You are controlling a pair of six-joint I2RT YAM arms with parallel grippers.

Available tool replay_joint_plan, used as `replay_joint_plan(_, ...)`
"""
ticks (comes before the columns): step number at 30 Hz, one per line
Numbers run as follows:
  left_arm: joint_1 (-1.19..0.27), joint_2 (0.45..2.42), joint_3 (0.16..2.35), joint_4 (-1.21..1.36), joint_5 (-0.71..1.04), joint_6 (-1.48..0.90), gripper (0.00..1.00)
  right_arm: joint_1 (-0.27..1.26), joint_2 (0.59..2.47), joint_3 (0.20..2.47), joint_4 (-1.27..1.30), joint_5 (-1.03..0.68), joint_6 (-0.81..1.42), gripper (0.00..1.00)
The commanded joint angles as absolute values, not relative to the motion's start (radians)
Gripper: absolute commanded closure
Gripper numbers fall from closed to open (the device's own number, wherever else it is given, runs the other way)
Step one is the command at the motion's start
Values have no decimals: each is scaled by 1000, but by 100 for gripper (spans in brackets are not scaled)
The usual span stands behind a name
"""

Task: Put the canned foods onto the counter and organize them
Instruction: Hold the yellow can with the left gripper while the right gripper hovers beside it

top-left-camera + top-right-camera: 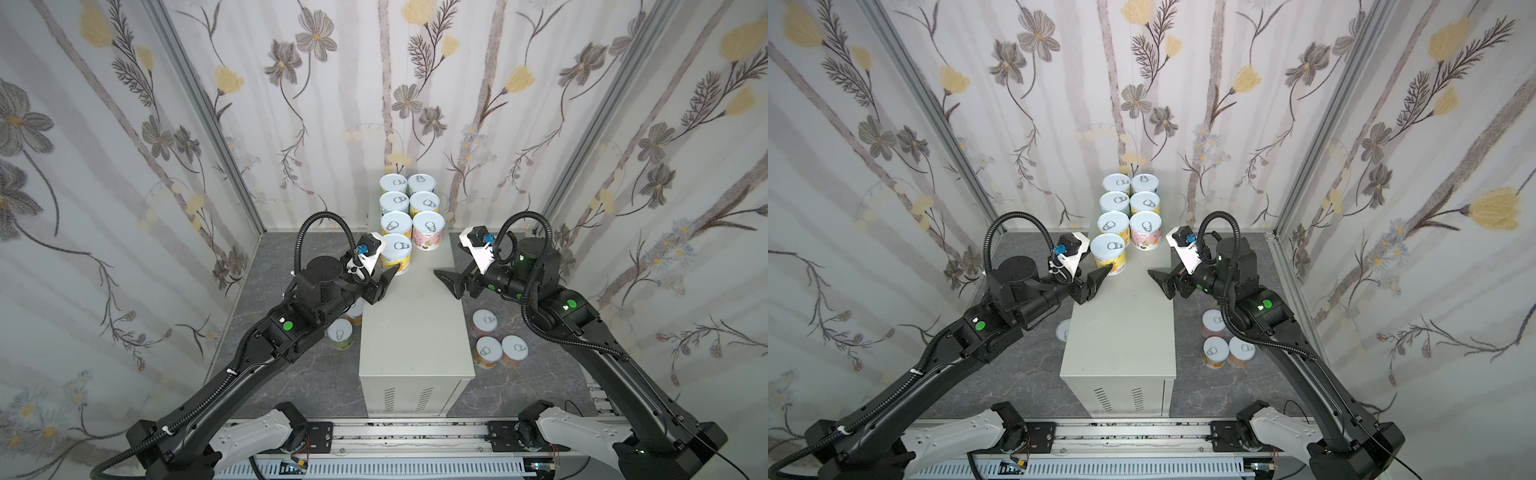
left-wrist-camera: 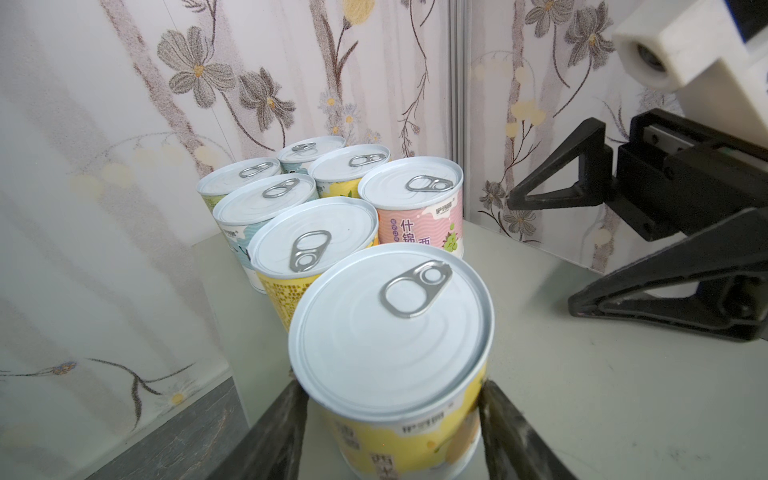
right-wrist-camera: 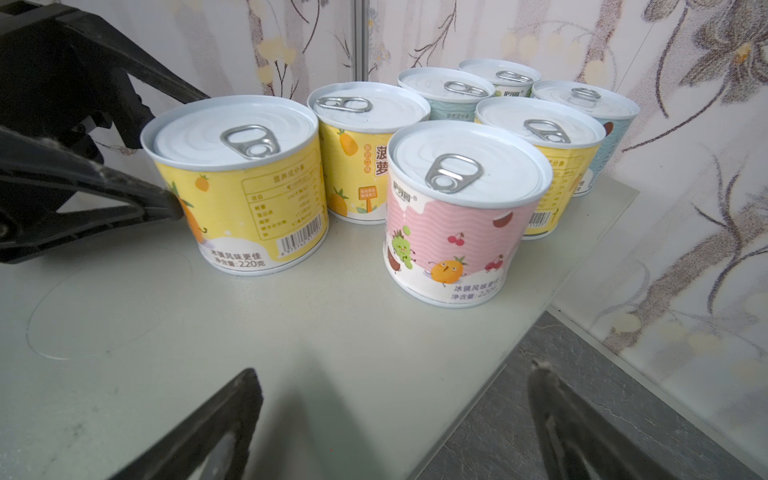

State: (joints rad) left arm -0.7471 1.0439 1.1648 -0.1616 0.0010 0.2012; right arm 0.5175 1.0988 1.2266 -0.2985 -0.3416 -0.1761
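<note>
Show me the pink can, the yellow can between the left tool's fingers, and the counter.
pink can (image 3: 449, 241): right wrist view, on its label.
yellow can (image 2: 390, 332): left wrist view, on its lid.
counter (image 1: 411, 324): a top view, flat top.

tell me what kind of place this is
Likely a staged robot test booth, not a real kitchen: floral wallpaper panels enclose it, a metal box stands in as the counter for cans, and a rail spans the front.
</note>
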Motion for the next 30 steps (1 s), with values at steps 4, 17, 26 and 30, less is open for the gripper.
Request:
replay_joint_plan(4,-746,1045,1173,-155,10,187,36,519,1101,1220,-291,-330,-193,0)
replay_joint_plan(17,-746,1043,1178,-166,25,169,37,519,1095,1207,-291,-337,-195,0)
replay_joint_plan(26,-746,1045,1183,-164,29,161,37,518,1088,1197,-293,-327,-199,0)
replay_joint_plan(30,-748,1039,1184,-168,33,152,37,518,1076,1191,-285,-330,-199,0)
